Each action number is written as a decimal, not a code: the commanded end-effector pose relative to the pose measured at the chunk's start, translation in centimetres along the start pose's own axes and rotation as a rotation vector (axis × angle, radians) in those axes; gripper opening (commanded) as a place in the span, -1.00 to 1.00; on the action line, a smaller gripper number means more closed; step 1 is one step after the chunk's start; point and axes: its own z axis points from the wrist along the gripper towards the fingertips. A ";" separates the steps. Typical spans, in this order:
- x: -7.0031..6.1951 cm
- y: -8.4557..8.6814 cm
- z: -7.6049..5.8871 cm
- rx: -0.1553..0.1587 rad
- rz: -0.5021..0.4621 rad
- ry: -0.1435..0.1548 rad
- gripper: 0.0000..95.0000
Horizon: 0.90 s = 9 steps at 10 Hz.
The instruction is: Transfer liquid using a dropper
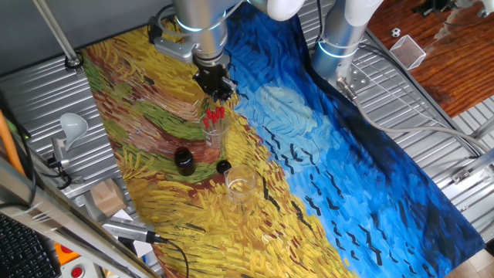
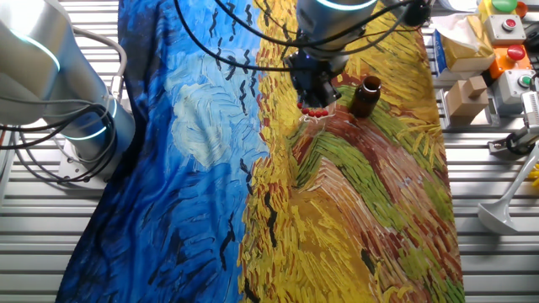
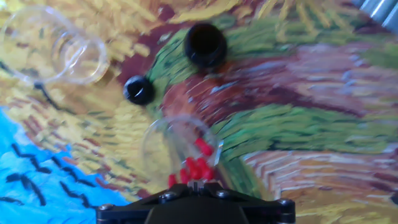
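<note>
Painted cloth [image 1: 363, 177], a swirling print in yellow, green, brown and blue, covers the work surface; it lies over a ribbed metal table [image 1: 432, 116] whose slats show at the edges. Wooden flooring [image 1: 455, 46] shows beyond the table in one fixed view.

Dropper [image 1: 214, 116]: one of a cluster with red bulbs, standing upright in a clear glass holder [image 1: 214, 137] on the yellow part of the cloth. In the hand view the red bulbs sit bunched at the near rim of the holder.

Gripper [image 1: 214, 85]: black, on the silver arm, directly above the bulbs and very close to them. The fingers are closed and hold nothing.

Dark bottle [image 1: 184, 161]: uncapped, upright, near the holder.

Black cap [image 1: 223, 165]: loose on the cloth, between bottle and empty beaker.

Clear beaker [image 1: 240, 185]: upright, just beyond the cap.

Second silver arm base [image 2: 76, 126]: at the table's blue side.

Cardboard boxes [image 2: 467, 93] and button units [image 2: 514, 59]: off the cloth's edge.
</note>
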 end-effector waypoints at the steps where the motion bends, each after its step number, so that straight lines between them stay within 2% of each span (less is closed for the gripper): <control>1: 0.0 0.0 0.1 -0.004 0.005 -0.002 -0.60; 5: 0.0 0.1 0.1 0.005 0.010 0.004 -0.60; 9: 0.0 0.1 0.0 0.015 0.035 -0.012 -0.60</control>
